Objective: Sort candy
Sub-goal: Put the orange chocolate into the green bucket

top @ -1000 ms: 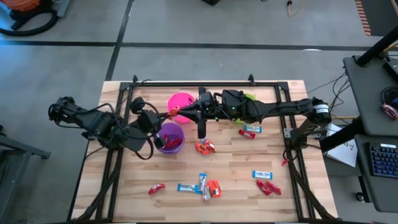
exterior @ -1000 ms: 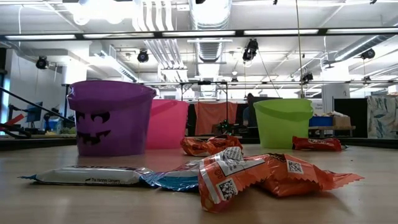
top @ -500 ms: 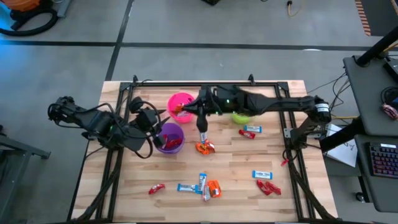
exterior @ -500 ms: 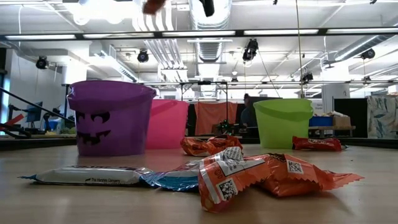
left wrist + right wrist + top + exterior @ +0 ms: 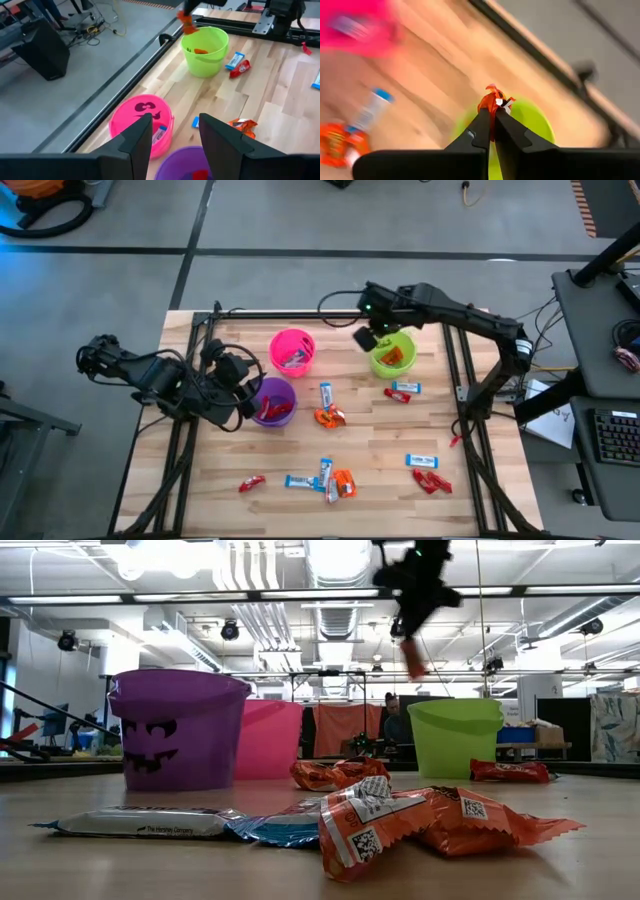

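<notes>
Bright, even light from ceiling strip lamps [image 5: 300, 592]; shadows on the table [image 5: 380, 450] are faint. The right wrist view is smeared with motion blur beyond the sharp fingers [image 5: 482, 131].

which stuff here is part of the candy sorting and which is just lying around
Part of the job:
- right gripper, shut on an orange-wrapped candy above the green plastic cup
- open left gripper by the purple plastic cup
- pink plastic cup
- loose wrapped candies

Lying about:
- computer keyboard on the side desk
</notes>
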